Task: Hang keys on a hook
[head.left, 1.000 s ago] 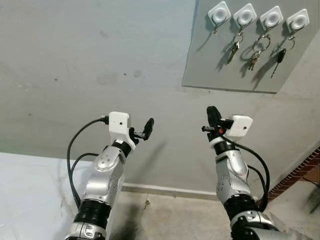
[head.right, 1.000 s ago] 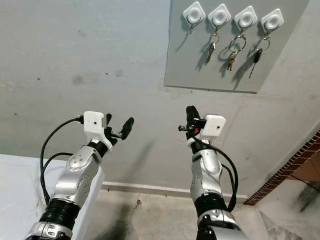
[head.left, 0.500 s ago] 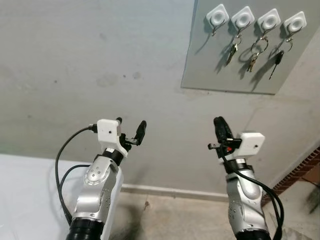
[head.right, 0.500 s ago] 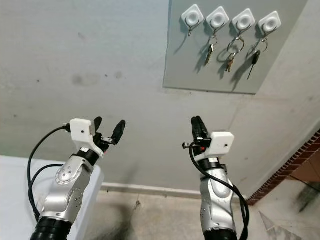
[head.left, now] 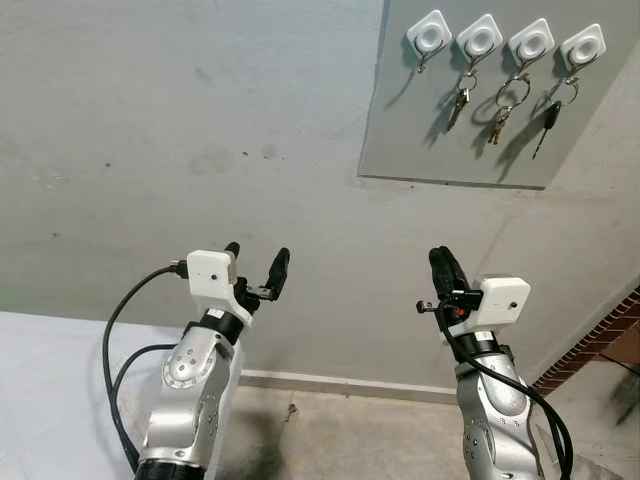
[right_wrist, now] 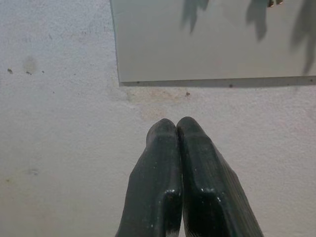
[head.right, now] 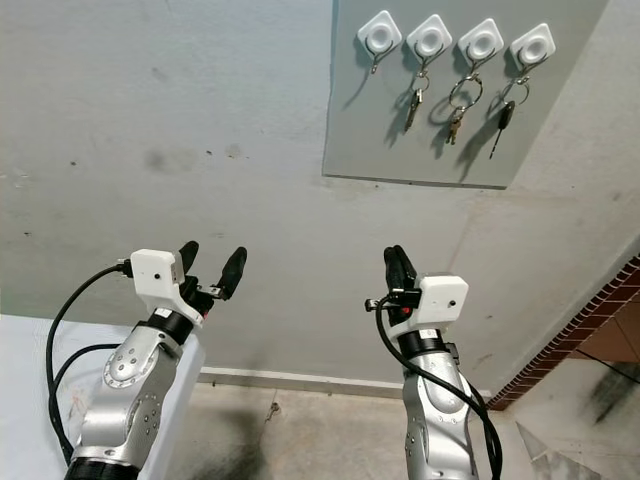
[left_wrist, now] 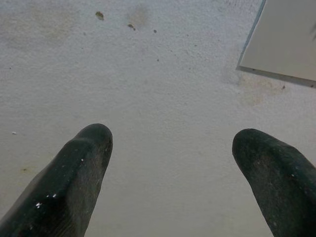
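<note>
**Both grippers raised before the wall, keys hanging on the panel above**

Fingers point(left_wrist: 74, 182) of the left gripper point(head.left: 256, 268) stand wide apart with nothing between them; in the left wrist view bare wall fills the gap. The left arm point(head.left: 195, 390) rises from the lower left, a black cable point(head.left: 125, 330) looping from its white wrist camera housing point(head.left: 210, 270). Beneath that arm lies a pale flat surface point(head.left: 60, 400), and a strip of floor point(head.left: 330, 440) runs along the foot of the wall.

The grey wall point(head.left: 180, 120) is speckled with small dark marks. To the right, the right gripper point(head.left: 442, 268) points upward, its two fingers pressed together and holding nothing; the right wrist view shows the tips touching just below the panel's lower edge. The right arm point(head.left: 490, 420) stands below it with its own cable.

High on the right, a light grey panel point(head.left: 430, 140) is fixed to the wall, well above both grippers. It carries four white hooks in a row: the first hook point(head.left: 429, 35) is bare, the second point(head.left: 479, 38) holds a key point(head.left: 456, 103), the third point(head.left: 530, 42) holds a ring with keys point(head.left: 502, 112), and the fourth point(head.left: 582, 45) holds a black-headed key point(head.left: 547, 120). At the far lower right, brickwork point(head.left: 590, 350) edges the wall.
</note>
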Available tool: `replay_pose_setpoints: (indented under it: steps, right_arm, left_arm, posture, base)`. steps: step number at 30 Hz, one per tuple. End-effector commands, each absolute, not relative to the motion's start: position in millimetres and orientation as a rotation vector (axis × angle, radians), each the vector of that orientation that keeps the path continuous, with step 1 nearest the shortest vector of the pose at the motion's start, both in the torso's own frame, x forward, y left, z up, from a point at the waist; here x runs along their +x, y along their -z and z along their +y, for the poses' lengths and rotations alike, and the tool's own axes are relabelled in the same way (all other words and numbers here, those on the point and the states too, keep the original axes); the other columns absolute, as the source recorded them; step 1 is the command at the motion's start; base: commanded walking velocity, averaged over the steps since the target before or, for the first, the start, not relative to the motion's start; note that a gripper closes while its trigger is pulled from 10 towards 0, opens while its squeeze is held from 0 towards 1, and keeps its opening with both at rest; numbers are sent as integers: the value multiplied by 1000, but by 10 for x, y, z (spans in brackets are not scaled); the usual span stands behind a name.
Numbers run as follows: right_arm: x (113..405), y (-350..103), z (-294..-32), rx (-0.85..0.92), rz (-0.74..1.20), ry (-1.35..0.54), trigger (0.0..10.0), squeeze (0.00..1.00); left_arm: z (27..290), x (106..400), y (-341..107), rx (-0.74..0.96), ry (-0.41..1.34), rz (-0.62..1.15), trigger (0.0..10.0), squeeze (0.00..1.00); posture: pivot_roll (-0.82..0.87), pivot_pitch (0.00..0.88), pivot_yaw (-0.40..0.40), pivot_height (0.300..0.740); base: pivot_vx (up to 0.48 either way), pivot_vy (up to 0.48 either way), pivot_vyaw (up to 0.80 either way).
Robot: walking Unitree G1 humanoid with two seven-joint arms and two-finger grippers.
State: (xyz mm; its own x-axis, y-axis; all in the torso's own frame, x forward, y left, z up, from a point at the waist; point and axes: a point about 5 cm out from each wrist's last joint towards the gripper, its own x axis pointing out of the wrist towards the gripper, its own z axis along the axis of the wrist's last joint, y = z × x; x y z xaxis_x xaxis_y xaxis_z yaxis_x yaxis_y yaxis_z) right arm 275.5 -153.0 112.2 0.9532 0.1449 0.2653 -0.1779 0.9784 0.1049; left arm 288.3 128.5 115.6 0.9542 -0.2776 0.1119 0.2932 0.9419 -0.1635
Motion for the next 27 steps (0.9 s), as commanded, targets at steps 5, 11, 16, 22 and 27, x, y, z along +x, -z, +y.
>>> replay_pose_setpoints:
  steps: [5, 11, 16, 22, 27]
  right_arm:
    - [2769, -1186, -1518, 120, -262, -175, 10000, 0]
    - [2753, -1183, -1516, 118, -254, -175, 10000, 0]
    - [2727, -1184, -1501, 123, -242, -175, 10000, 0]
    - [2718, -1183, -1507, 121, -234, -174, 10000, 0]
    - [2715, -1190, -1507, 121, -230, -173, 10000, 0]
  left_arm:
    - [1290, 2876, -1177, -171, 290, -83, 10000, 0]
    - [1280, 2870, -1169, -178, 291, -76, 10000, 0]
    - [1262, 2860, -1168, -192, 296, -68, 10000, 0]
    - [1255, 2864, -1171, -198, 297, -63, 10000, 0]
    - [1255, 2871, -1174, -201, 296, -60, 10000, 0]
  posture:
    - [-17, 0, -26, 715]
    - [-18, 0, -28, 715]
    - [-21, 0, -28, 715]
    - [-25, 0, -28, 715]
    - [-25, 0, -29, 715]
  base:
    - [0, -467, 0]
    - [0, -480, 0]
    - [0, -480, 0]
    - [0, -480, 0]
    - [0, -480, 0]
